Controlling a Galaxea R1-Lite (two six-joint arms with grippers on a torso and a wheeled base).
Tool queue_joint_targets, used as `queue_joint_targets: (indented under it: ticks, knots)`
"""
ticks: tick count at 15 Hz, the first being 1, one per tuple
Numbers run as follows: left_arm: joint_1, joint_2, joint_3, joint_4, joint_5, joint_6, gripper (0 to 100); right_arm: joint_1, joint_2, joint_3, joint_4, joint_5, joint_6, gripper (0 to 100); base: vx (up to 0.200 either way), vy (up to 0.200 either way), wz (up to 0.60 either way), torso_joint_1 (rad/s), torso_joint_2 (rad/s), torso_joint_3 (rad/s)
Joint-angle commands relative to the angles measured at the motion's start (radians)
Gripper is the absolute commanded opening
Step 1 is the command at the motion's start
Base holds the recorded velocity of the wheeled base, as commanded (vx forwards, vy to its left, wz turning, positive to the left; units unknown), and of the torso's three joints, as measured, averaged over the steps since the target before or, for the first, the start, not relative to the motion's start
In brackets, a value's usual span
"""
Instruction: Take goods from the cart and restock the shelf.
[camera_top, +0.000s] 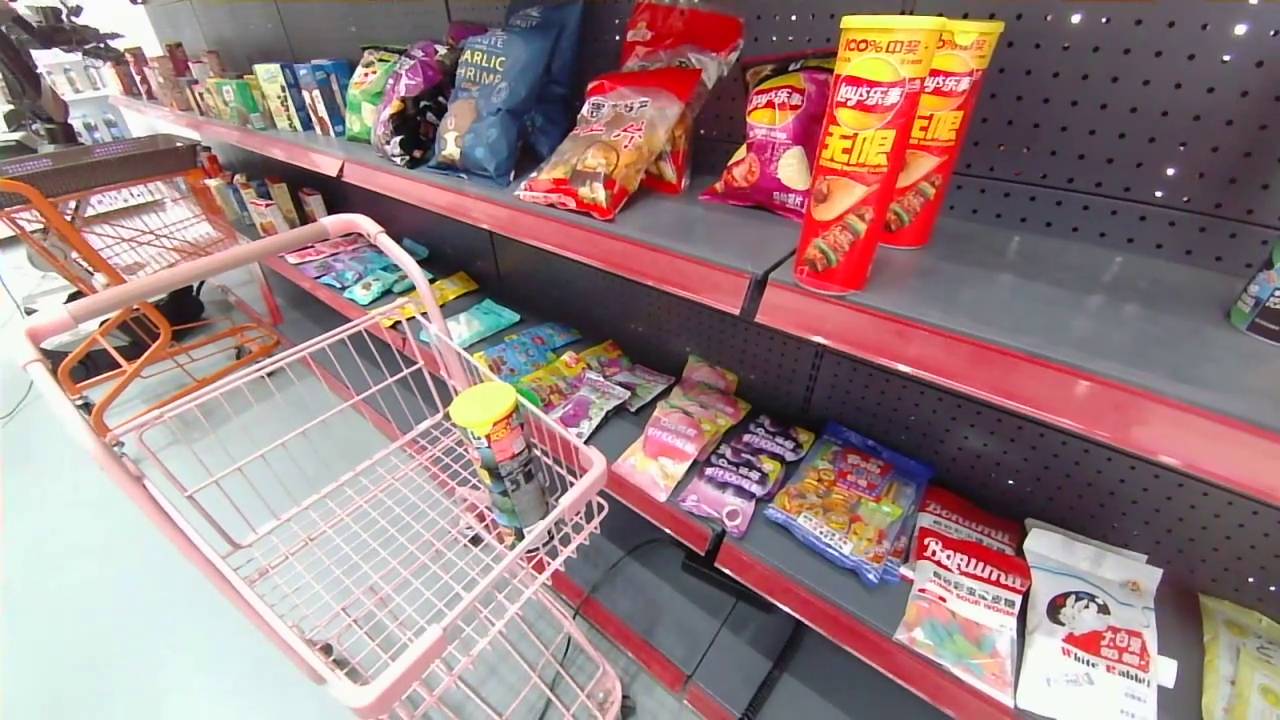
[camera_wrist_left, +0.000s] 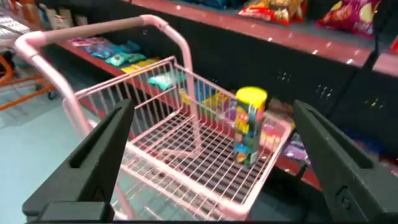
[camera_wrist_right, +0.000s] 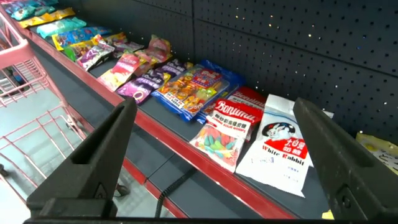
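While the left gripper (camera_wrist_left: 212, 104) has its two dark fingers (camera_wrist_left: 93, 162) spread wide apart, it hangs above the pink cart (camera_wrist_left: 93, 31), facing level across the wire basket. A tall can with a yellow lid (camera_wrist_left: 250, 124) stands upright there, in the basket corner next to the shelf, apart from both fingers. The right gripper (camera_wrist_right: 214, 102) also has its fingers (camera_wrist_right: 336, 162) wide apart, and it is held out in front of the lower shelf (camera_wrist_right: 155, 134), where flat candy bags lie in a row. A white bag (camera_wrist_right: 280, 152) lies just beside a red-and-white bag (camera_wrist_right: 227, 127). On the upper shelf (camera_top: 1000, 290) two tall red cans (camera_top: 865, 150) stand close together near the front edge, beside a purple chip bag (camera_top: 780, 130). An orange cart (camera_top: 120, 220) stands behind the pink one
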Motion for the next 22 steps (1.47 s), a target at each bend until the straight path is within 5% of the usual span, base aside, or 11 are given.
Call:
queue_joint_targets:
  ticks: [1, 3, 5, 7, 9, 15, 18, 22]
  knots:
    - [-0.01, 0.742, -0.304, -0.209, -0.074, -0.104, 100, 0.0, 0.001, 0.0, 0.0, 0.0, 0.0, 100, 0.0, 0.0, 0.0, 0.0, 0.0, 0.0]
    - [-0.007, 0.95, -0.272, -0.35, -0.106, -0.077, 100, 0.0, 0.001, 0.0, 0.0, 0.0, 0.0, 100, 0.0, 0.0, 0.0, 0.0, 0.0, 0.0]
    - [0.005, 1.192, -0.239, -0.532, -0.154, 0.012, 100, 0.0, 0.001, 0.0, 0.0, 0.0, 0.0, 100, 0.0, 0.0, 0.0, 0.0, 0.0, 0.0]
    - [0.004, 1.332, -0.172, -0.699, -0.311, 0.15, 100, 0.0, 0.001, 0.0, 0.0, 0.0, 0.0, 100, 0.0, 0.0, 0.0, 0.0, 0.0, 0.0]
    - [0.013, 1.45, -0.143, -0.795, -0.387, 0.231, 100, 0.0, 0.001, 0.0, 0.0, 0.0, -0.002, 100, 0.0, 0.0, 0.0, 0.0, 0.0, 0.0]
    - [-0.001, 1.657, -0.146, -0.98, -0.447, 0.239, 100, 0.0, 0.001, 0.0, 0.0, 0.0, -0.002, 100, 0.0, 0.0, 0.0, 0.0, 0.0, 0.0]
    - [-0.061, 1.68, -0.146, -0.992, -0.461, 0.239, 100, 0.0, 0.001, 0.0, 0.0, 0.002, -0.002, 100, 0.0, 0.0, 0.0, 0.0, 0.0, 0.0]
    - [-0.081, 1.784, -0.259, -1.034, -0.455, 0.241, 100, 0.0, 0.001, 0.0, 0.0, 0.002, -0.002, 100, 0.0, 0.0, 0.0, 0.0, 0.0, 0.0]
